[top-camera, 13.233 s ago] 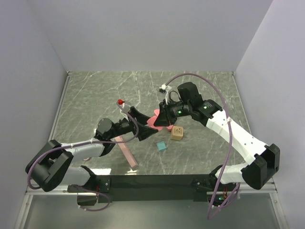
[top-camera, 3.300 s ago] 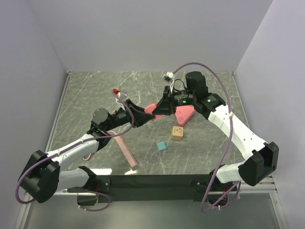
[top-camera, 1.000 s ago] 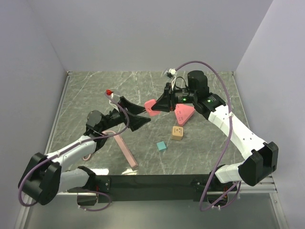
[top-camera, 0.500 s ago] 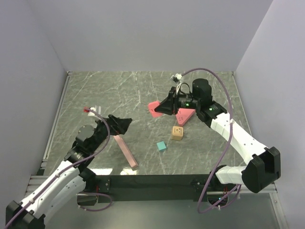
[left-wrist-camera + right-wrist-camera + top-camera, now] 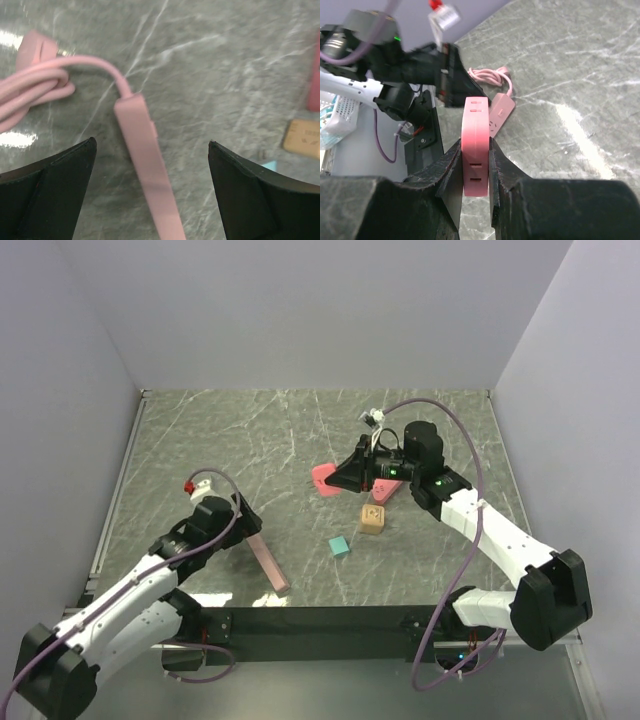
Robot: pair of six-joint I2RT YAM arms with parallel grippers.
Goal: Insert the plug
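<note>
My right gripper is shut on a flat pink piece with small slots in its edge. In the right wrist view it stands on edge between the pads of my right gripper. A long pink power strip lies at the near left, with its coiled cable and pink plug beside it. My left gripper is open and empty above the strip's far end. In the left wrist view the strip runs between its wide-open fingers.
A second pink flat piece lies under my right arm. A wooden block and a teal cube sit in the middle of the marble table. Grey walls close off the back and sides.
My left arm has pulled back from the pink piece toward the near left and now hovers over the power strip. My right gripper has shifted slightly, still holding the pink piece.
</note>
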